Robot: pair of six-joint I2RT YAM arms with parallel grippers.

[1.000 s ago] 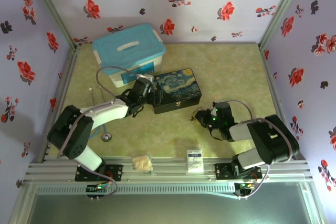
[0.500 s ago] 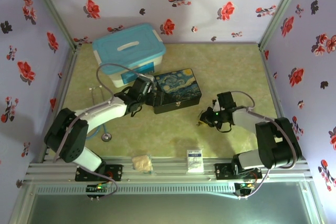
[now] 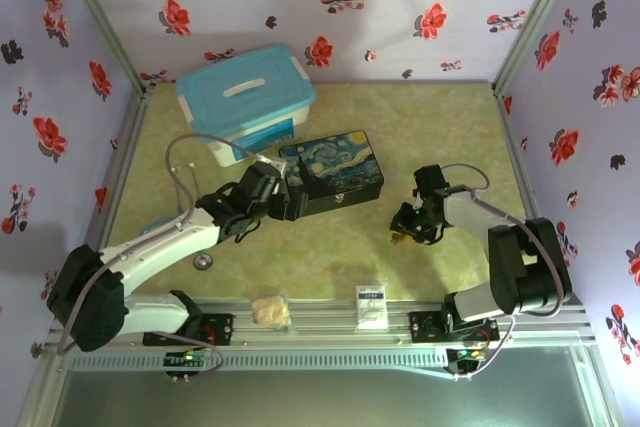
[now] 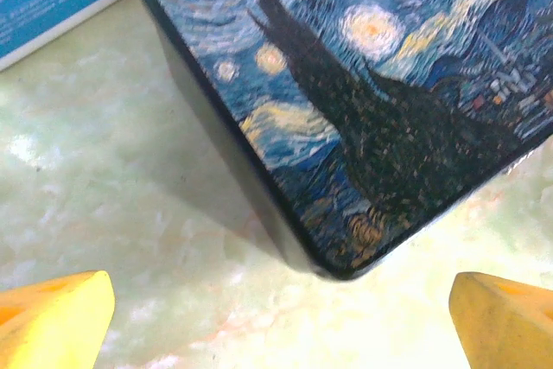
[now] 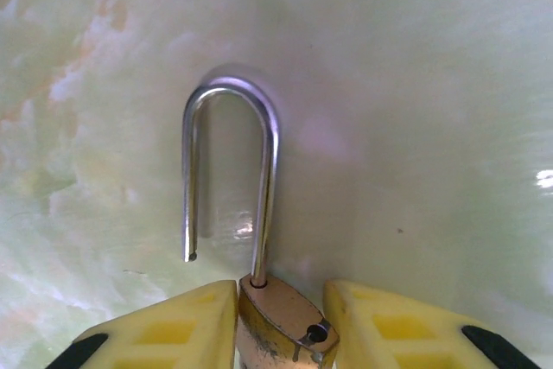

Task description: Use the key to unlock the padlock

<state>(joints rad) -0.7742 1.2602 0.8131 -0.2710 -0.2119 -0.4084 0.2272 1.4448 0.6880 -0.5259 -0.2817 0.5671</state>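
Observation:
My right gripper (image 5: 281, 326) is opening around the brass padlock (image 5: 278, 321), whose body sits between the yellow fingers (image 5: 173, 334). Its silver shackle (image 5: 232, 170) stands open: one leg sits in the body, the other hangs free beside it above the green marbled floor. In the top view the right gripper (image 3: 402, 231) is low over the floor, right of centre, with the padlock (image 3: 396, 238) at its tip. My left gripper (image 4: 281, 330) is open, nothing between its fingers, just off the near corner of the Starry Night box (image 4: 371, 101). The key is out of view.
A blue-lidded plastic box (image 3: 245, 102) stands at the back left, behind the Starry Night box (image 3: 335, 169). A round-headed grey tool (image 3: 203, 261) lies by the left arm. A beige packet (image 3: 270, 310) and a small white box (image 3: 371, 304) rest near the front rail.
The right arm has drawn back and its gripper, now loosening around the padlock, has shifted slightly right and nearer. The left arm's elbow dropped toward the front left; its gripper stays at the box's corner.

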